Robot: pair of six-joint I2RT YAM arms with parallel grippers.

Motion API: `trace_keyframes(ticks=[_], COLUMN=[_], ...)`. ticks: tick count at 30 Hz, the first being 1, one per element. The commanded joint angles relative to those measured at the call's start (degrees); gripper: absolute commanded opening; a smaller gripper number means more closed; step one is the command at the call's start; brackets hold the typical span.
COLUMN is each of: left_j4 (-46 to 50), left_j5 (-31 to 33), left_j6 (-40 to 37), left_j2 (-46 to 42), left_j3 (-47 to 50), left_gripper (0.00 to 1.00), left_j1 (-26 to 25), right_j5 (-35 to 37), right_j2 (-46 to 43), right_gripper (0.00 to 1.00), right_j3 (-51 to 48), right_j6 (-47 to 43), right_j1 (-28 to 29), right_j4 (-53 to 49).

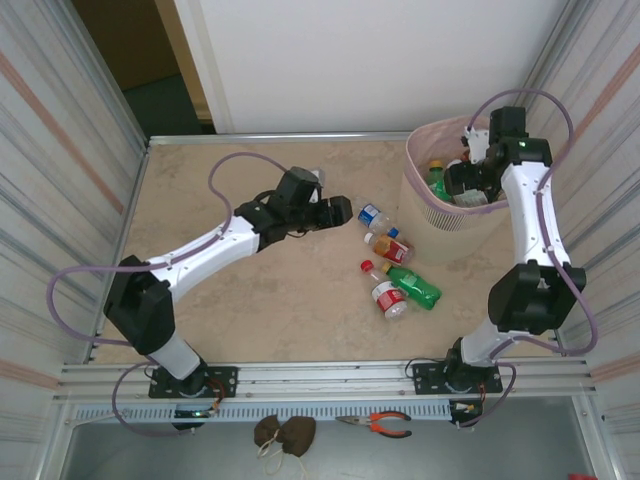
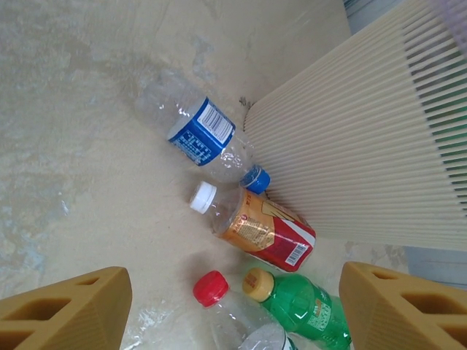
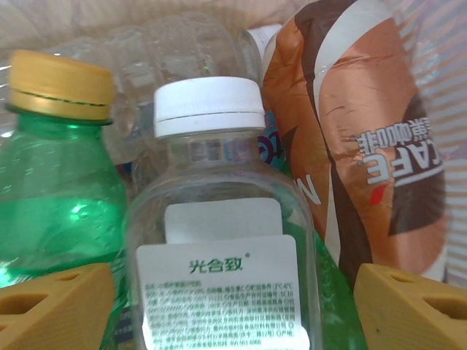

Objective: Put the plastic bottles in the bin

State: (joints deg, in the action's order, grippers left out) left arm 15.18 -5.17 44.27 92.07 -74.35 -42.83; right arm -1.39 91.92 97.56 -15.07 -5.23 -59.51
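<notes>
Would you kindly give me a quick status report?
Left gripper open, empty, facing four plastic bottles on table. Right gripper open inside bin, astride white-capped bottle. Nothing blocking.

- desk (image 1: 290, 300): matt, mottled beige, stone-look top.
- bin (image 2: 365, 138): matt beige plastic with a finely ribbed wall; thin translucent pink liner (image 1: 428, 131) at the rim.
- plastic bottles (image 2: 219, 146): clear and glossy, with shiny printed labels.
- green bottle (image 2: 306, 310): glossy tinted plastic.
- white-capped bottle (image 3: 219, 240): smooth, clear plastic.
- left claw (image 2: 233, 321) fingers (image 2: 66, 310): matt tan plastic.
- rail (image 1: 330, 375), bottom of the top view: brushed metal.
</notes>
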Motion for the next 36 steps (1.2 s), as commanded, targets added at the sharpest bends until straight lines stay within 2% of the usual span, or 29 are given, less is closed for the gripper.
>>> trace_keyframes(ticks=[1, 10, 17, 28, 36], left_j4=[-0.6, -4.0, -8.9, -11.3, -14.3], left_j5=[1.4, -0.7, -4.3, -10.6, -13.1], left_j6=[4.9, 13.3, 21.3, 27.4, 30.3], left_j2=[0.5, 4.1, 9.3, 20.4, 23.8], left_j3=[0.8, 3.5, 5.1, 1.9, 1.8], left_gripper=[0.75, 0.75, 0.7, 0.64, 0.56], left_j1=[-1.0, -3.6, -5.0, -7.9, -8.3], right_j5=[-0.8, -3.1, -3.6, -2.3, -2.3], right_j2=[-4.3, -11.0, -16.6, -20.5, -21.3], right_gripper=[0.86, 0.88, 0.88, 0.88, 0.87], right_j3=[-0.6, -1.7, -3.2, -3.9, -4.9], right_j6=[1.2, 3.5, 4.2, 3.4, 2.8], right_j1=[0.3, 1.0, 1.4, 1.3, 1.0], right_j4=[-0.4, 2.4, 4.9, 5.1, 5.2])
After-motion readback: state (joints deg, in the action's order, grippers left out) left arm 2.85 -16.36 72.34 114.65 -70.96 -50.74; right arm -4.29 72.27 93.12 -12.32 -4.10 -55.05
